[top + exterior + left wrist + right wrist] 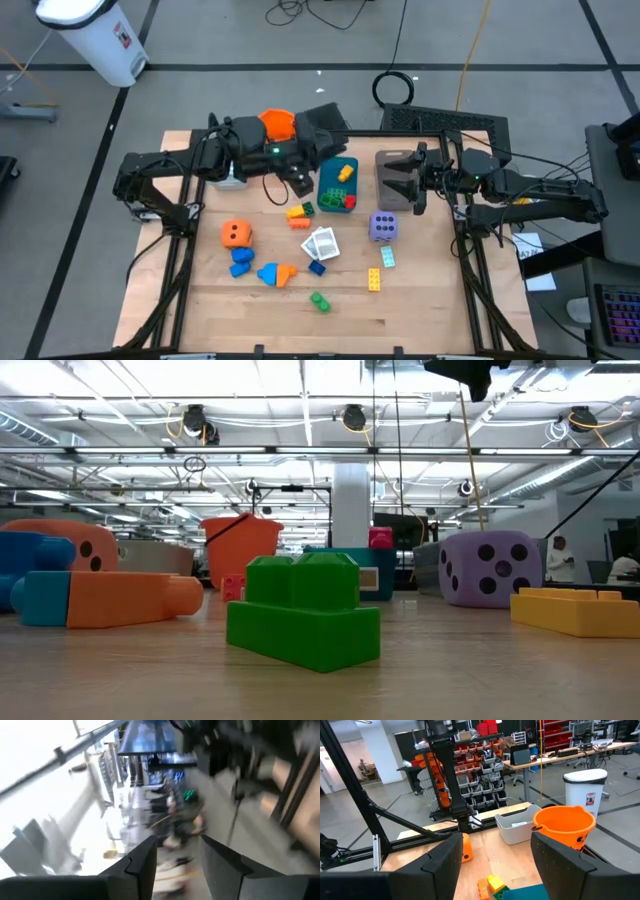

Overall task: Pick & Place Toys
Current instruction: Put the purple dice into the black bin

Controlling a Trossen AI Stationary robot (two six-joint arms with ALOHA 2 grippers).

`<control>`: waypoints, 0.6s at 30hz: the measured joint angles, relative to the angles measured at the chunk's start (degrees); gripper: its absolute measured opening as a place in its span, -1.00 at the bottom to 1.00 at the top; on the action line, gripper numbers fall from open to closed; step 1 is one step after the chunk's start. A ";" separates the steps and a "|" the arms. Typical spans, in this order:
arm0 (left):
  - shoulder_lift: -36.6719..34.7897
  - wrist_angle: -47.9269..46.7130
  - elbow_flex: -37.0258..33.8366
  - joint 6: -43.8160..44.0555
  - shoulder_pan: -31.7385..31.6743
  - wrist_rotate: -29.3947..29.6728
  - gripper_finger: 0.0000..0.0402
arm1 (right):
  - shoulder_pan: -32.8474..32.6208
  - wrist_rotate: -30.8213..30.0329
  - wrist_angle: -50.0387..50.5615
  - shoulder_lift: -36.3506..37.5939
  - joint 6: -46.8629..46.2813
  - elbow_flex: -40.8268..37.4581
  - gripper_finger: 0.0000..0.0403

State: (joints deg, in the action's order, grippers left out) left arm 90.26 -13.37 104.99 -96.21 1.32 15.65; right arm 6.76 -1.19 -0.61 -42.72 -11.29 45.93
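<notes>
Your left gripper (300,182) is hovering in the upper middle of the high view, beside the teal tray (338,186). Its fingers are standing a narrow gap apart with nothing between them.

Your right gripper (395,180) is sitting right of centre over the grey tray (390,160), parted about halfway and also carrying nothing.

Most toys are lying loose on the worktop (430,300), well apart from both grippers. The orange die (235,234) is at centre left. The purple die (383,227) is at centre right. The white cards (322,243) are between them, and the green brick (320,300) is lowest in the frame.

Risks:
- The left wrist view is smeared, so you are aiming nearly blind from it.
- The cards are lying flat and may slip a pinch.

The yellow brick (374,279) is lying with its long axis running up and down the frame. The green brick's axis is tilting diagonally.
</notes>
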 joint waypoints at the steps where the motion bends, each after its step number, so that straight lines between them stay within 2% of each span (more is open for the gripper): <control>1: 0.00 -0.01 0.00 -3.62 -0.10 0.97 -0.24 | 0.00 0.00 -0.01 0.00 0.01 0.00 0.12; 8: 0.00 -0.06 0.00 -19.90 -0.28 5.62 -0.24 | 0.00 -0.07 -0.01 -0.02 0.02 0.00 0.12; 18: 0.00 -0.06 0.00 -22.25 -0.28 5.85 -0.24 | 0.00 -0.17 0.00 -0.04 0.04 0.02 0.12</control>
State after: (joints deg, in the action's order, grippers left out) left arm 90.26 -13.43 104.99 -118.46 1.04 21.50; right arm 6.76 -1.37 -0.61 -42.76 -11.25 45.95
